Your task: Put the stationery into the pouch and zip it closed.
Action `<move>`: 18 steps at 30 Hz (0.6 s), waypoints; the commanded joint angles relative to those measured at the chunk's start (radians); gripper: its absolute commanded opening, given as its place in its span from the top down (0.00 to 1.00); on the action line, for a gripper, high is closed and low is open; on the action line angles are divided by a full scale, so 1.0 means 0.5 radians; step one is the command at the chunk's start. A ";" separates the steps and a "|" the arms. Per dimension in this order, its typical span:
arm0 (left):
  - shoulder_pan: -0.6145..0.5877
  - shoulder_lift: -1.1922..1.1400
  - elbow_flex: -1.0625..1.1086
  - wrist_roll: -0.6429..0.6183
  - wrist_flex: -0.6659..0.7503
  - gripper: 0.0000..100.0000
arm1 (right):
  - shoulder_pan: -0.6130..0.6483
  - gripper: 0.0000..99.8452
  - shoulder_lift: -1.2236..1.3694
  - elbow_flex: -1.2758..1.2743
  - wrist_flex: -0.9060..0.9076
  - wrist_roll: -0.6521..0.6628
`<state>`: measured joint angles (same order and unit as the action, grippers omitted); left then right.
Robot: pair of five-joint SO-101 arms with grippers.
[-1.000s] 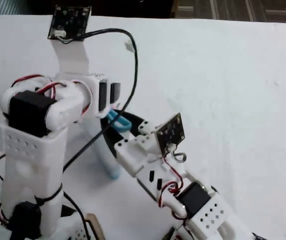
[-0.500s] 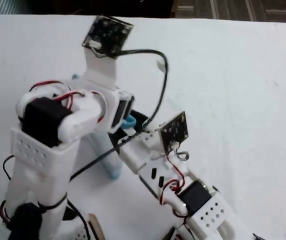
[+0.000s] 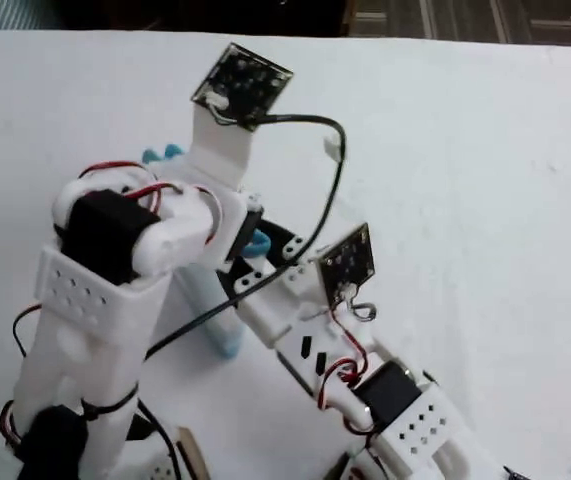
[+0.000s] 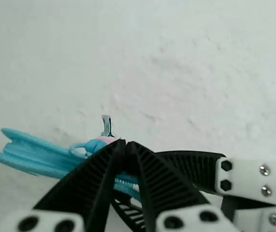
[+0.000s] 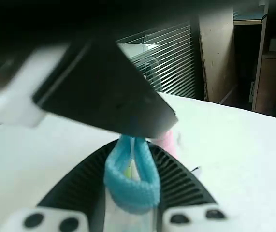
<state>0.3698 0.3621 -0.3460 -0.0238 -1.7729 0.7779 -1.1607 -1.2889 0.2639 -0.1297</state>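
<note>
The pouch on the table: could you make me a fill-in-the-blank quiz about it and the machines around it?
The pouch is light ___ in colour.
It lies on a ___ table.
In the high view, ___ arms lean over it.
The right end effector holds the pouch's fabric loop between ribbed fingers coloured ___.
Missing words: blue; white; two; black.

Woven blue cloth pouch loop (image 5: 130, 186), ribbed matt blk plastic jaws, matt, faintly rough wht table (image 3: 465, 150).
</note>
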 commanded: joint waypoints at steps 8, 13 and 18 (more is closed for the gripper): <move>-0.178 0.209 -0.127 -0.080 -0.037 0.98 | -0.020 0.98 0.152 -0.043 -0.035 -0.012; -0.209 0.276 -0.106 -0.055 -0.037 0.98 | -0.020 0.98 0.446 0.012 -0.186 -0.015; -0.221 0.344 0.020 -0.052 -0.037 0.98 | -0.032 0.98 0.508 0.040 -0.207 -0.015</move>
<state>0.2762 0.5002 -0.3399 -0.0514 -1.7729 0.7702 -0.9920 -1.2566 0.1534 -0.1297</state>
